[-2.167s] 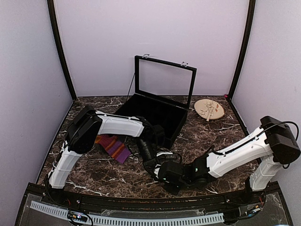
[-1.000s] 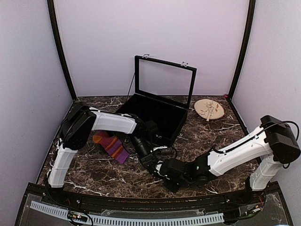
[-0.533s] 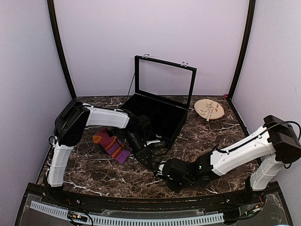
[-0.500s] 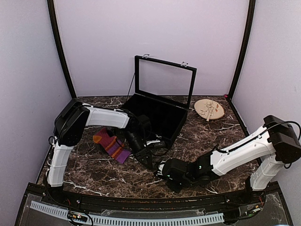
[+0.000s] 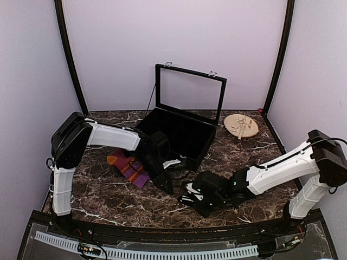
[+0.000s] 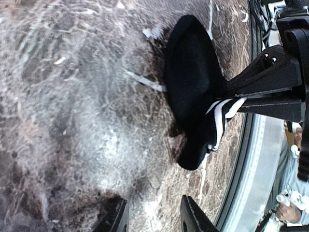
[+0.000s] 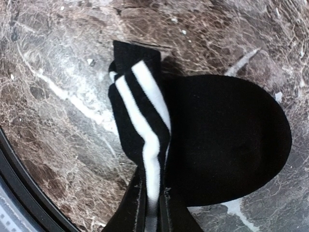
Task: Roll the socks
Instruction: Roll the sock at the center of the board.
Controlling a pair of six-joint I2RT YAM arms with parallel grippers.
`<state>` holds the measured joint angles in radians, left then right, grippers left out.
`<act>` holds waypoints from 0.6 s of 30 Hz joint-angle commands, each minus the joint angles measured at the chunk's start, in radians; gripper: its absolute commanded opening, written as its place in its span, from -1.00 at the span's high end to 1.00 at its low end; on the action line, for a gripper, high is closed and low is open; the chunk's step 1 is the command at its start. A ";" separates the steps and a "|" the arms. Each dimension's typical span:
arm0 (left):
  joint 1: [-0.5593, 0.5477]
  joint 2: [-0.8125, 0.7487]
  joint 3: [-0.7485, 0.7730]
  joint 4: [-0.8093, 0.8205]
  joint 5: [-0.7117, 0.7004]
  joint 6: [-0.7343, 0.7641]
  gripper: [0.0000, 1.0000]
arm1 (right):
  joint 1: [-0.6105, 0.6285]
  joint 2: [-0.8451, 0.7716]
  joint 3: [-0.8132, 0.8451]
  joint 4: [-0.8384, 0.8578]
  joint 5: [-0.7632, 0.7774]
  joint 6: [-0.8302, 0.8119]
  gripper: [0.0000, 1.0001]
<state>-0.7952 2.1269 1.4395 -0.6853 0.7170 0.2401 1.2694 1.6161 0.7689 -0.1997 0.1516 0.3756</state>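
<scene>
The right pincer (image 7: 152,195) grips the black sock (image 7: 227,140) by its striped cuff (image 7: 145,111) on the tabletop (image 7: 58,72); the left pincer (image 6: 152,218) gapes empty nearby.

Striped fabric sock (image 5: 129,169): lying on the marble counter (image 5: 108,201), left of the black fabric sock (image 7: 227,140).
Open black case (image 5: 181,132): sitting behind both.
Round wooden plate (image 5: 241,125): lying right of it.

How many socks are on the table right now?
2. The striped purple-and-orange sock lies left of the open black case; the black sock is near the front, its cuff pinched in the right claw.
</scene>
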 commanded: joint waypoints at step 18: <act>-0.149 -0.219 -0.313 0.528 -0.448 -0.026 0.20 | -0.221 -0.015 -0.114 0.115 -0.474 0.117 0.85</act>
<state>-0.9051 1.9476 1.1969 -0.2798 0.3908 0.1959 1.0782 1.5970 0.6991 -0.0860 -0.2298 0.4553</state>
